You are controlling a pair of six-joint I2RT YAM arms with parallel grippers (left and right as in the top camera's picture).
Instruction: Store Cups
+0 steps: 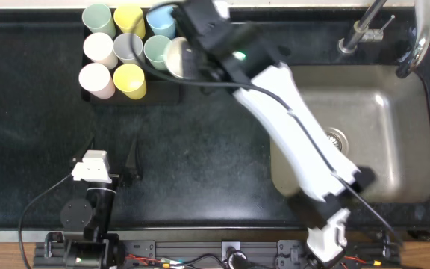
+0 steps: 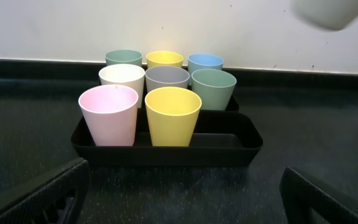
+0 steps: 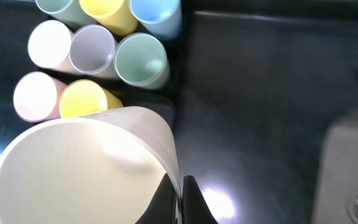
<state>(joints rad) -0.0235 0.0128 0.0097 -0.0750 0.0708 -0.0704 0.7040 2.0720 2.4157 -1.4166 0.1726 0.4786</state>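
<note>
The black plastic tray holds eight empty pastel cups (all upright) — right tool grips a white plastic cup; left tool spread wide.

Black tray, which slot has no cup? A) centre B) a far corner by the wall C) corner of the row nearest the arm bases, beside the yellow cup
C: in the black plastic tray, the corner beside the near yellow plastic cup is bare, while the right end effector holds a cream plastic cup.
</note>
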